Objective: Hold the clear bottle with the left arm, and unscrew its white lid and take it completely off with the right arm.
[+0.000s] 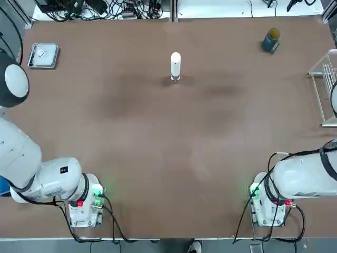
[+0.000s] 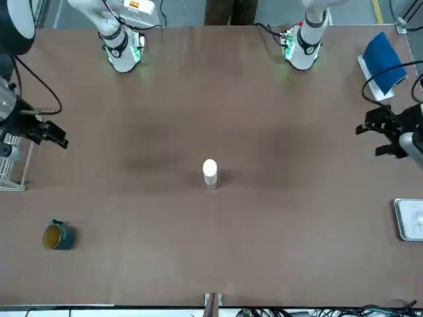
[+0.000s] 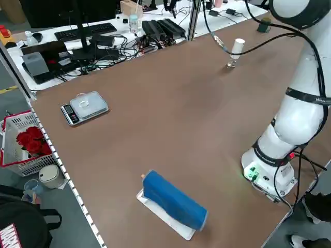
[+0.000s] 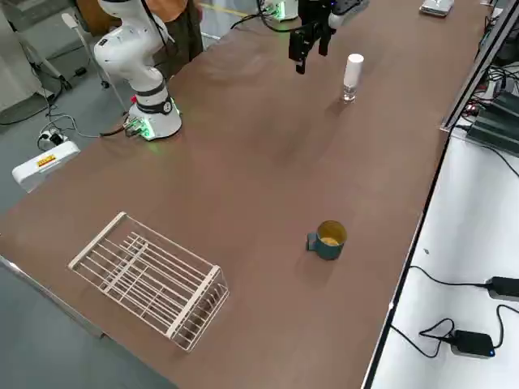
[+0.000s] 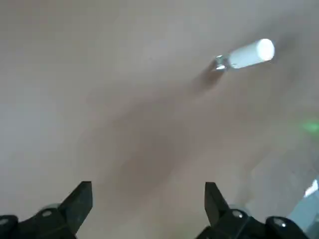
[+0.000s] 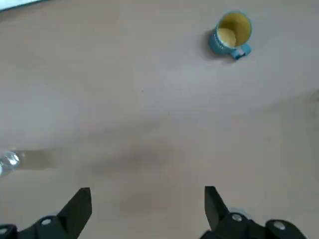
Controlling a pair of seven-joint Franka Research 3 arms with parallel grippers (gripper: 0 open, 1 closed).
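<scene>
Both claws stand wide and hold nothing: left gripper [image 5: 148, 199] over bare table [image 1: 158, 158] at nine o'clock, right gripper [image 6: 148, 201] at three. Standing upright toward twelve o'clock, well apart from both, the clear bottle [image 1: 175, 78] wears its white lid [image 1: 175, 64].

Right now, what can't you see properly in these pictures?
- Clear bottle: in the top view the white lid covers most of it, so only a small glassy bit shows. Whether anything is inside is too small to tell.
- Right tool: the top view's right edge cuts it off.
- Left tool: the top view's left edge cuts it off.
- Teal cup: what is printed on it is too small to read.
</scene>
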